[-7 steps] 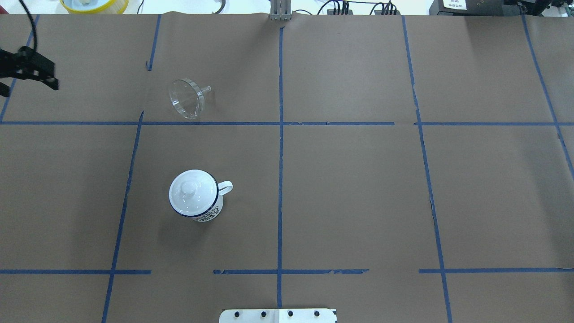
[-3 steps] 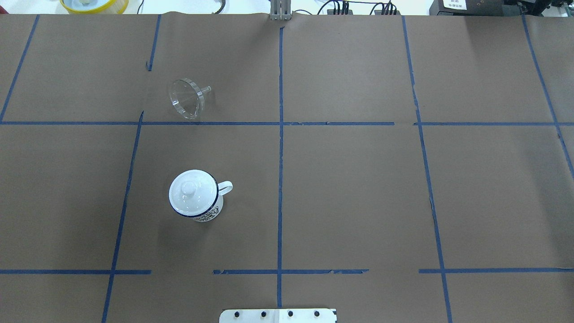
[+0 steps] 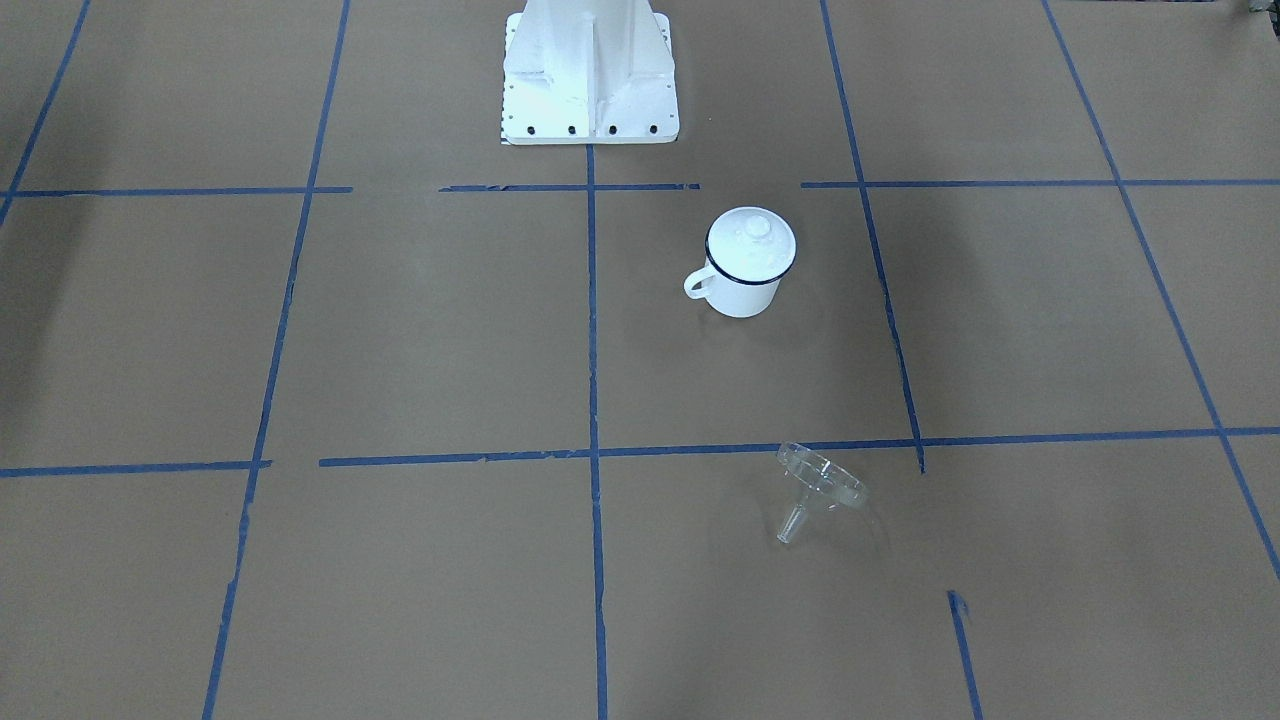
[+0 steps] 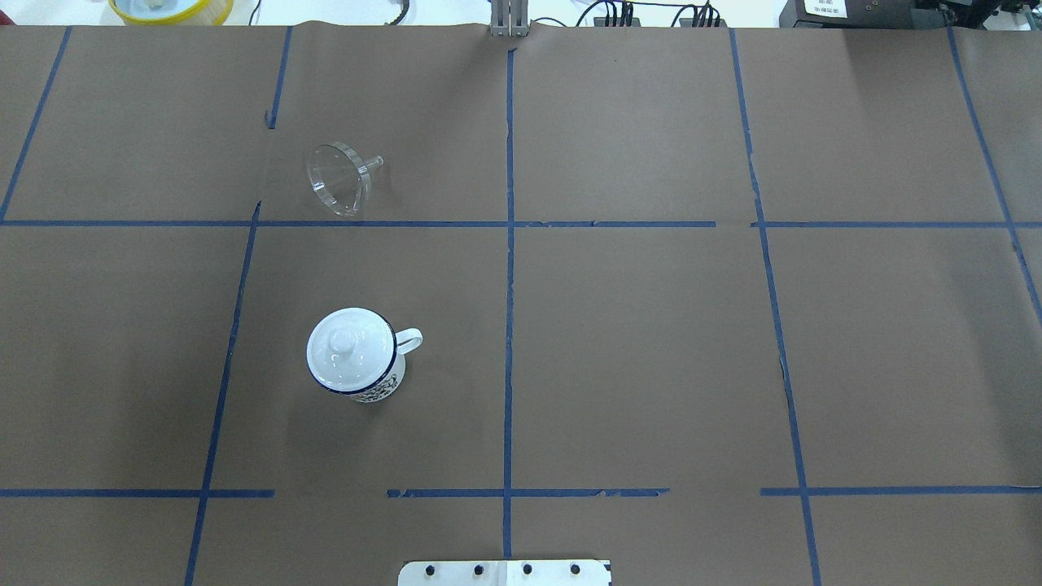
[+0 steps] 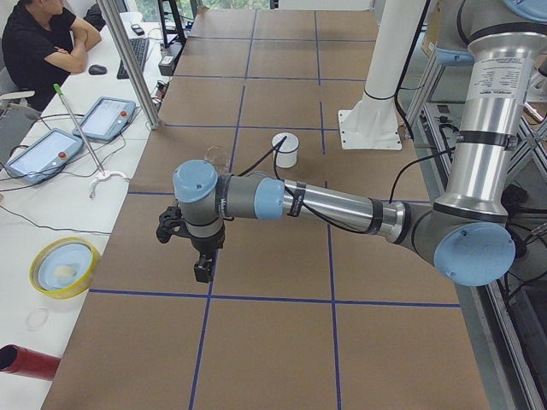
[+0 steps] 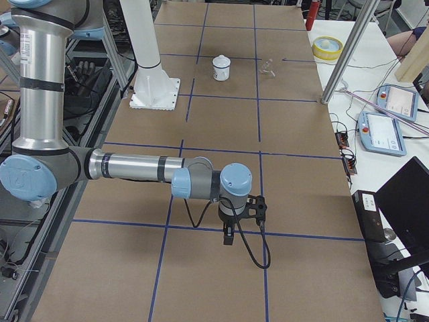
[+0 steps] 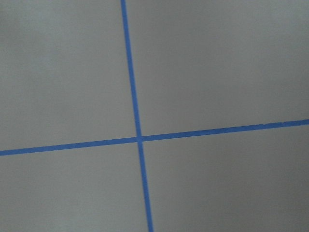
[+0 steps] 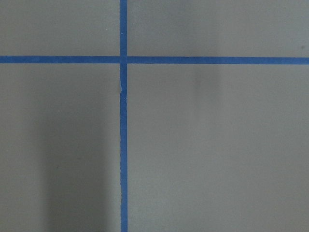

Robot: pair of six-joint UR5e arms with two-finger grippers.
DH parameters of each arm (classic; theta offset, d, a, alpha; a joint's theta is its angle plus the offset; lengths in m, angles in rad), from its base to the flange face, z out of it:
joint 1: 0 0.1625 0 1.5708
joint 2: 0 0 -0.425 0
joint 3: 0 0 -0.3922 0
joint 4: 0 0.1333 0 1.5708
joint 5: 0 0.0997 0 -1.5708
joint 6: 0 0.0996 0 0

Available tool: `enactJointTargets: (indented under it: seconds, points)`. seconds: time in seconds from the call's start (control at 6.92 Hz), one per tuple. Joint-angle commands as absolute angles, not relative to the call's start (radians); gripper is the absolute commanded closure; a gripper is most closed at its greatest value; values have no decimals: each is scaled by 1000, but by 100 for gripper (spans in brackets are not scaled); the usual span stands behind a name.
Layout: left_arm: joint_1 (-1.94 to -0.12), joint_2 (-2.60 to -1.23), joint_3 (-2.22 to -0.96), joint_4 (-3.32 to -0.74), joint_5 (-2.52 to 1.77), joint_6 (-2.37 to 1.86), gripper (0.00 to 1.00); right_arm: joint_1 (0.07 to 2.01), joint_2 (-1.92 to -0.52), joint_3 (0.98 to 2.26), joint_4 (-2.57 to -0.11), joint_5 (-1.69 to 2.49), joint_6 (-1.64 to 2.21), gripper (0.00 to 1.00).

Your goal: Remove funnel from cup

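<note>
The clear funnel [image 4: 338,177] lies on its side on the brown paper, apart from the cup and beyond it, with its spout pointing right; it also shows in the front-facing view [image 3: 820,487]. The white cup [image 4: 358,358] with a dark blue rim stands upright with its handle to the right, and a white knobbed lid [image 4: 345,345] sits on it. My left gripper [image 5: 193,256] shows only in the exterior left view, far from both; I cannot tell its state. My right gripper [image 6: 234,227] shows only in the exterior right view; I cannot tell its state.
The white robot base [image 3: 588,70] stands at the table's near edge. A yellow-rimmed bowl [image 5: 64,266] and teach pendants [image 5: 107,118] lie on the side bench, where an operator [image 5: 43,43] sits. Blue tape lines cross the brown paper.
My left gripper, at the overhead view's far left edge one second ago, has moved out of that view. The funnel and the cup have not moved.
</note>
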State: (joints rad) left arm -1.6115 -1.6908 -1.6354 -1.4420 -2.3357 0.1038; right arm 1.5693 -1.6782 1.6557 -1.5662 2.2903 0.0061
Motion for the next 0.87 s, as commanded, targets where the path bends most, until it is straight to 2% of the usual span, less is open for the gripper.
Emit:
enactJointTargets:
  seconds: [0.0, 0.72]
  points:
    - [-1623, -1697, -1601, -1457, -2384, 92, 0, 1569, -1678, 1657, -1566, 2290, 6, 0]
    - [-1621, -1686, -1588, -1536, -2375, 28, 0, 1569, -1678, 1655, -1566, 2290, 6, 0]
